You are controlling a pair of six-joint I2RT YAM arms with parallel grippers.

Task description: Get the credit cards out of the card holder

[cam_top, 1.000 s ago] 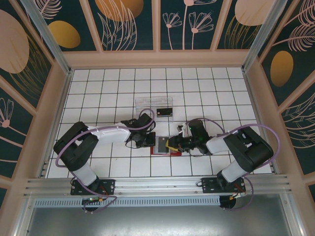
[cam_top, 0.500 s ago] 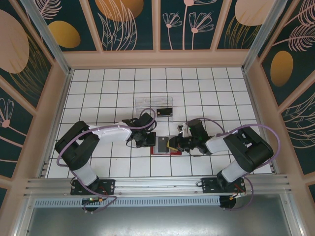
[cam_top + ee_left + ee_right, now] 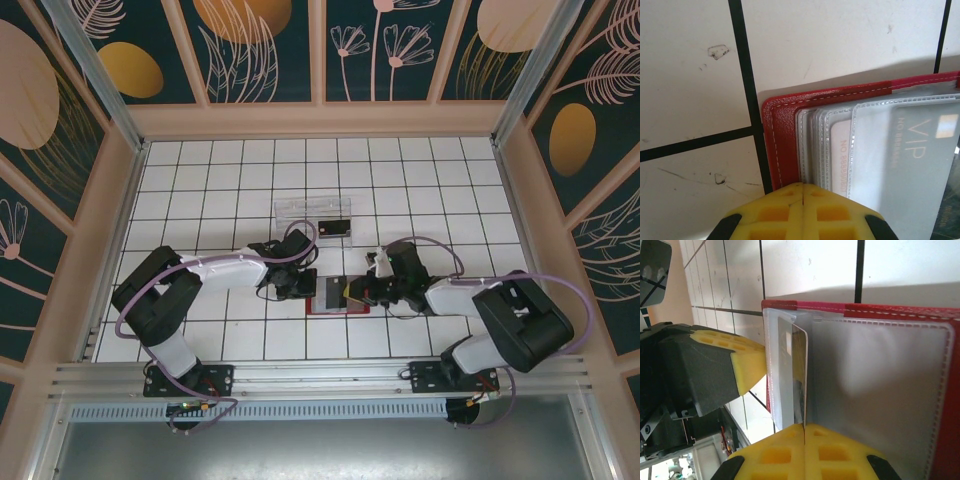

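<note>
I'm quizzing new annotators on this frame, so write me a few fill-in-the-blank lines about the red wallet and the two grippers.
The flat red stitched card holder lies ___ on the white tiled table. The left gripper's yellow fingers are ___. The grey plastic card inside the holder reads ___. The right gripper pinches a credit card, standing it ___.
Missing: open; shut; VIP; upright.

The card holder (image 3: 330, 296) lies open on the tabletop (image 3: 220, 180), the left gripper (image 3: 303, 290) on its left edge and the right gripper (image 3: 355, 293) at its right, where a credit card (image 3: 800, 380) stands out of a sleeve between that gripper's pads. Behind it lies a tray (image 3: 300, 210), a second card (image 3: 336, 228) at the tray's front right corner.
</note>
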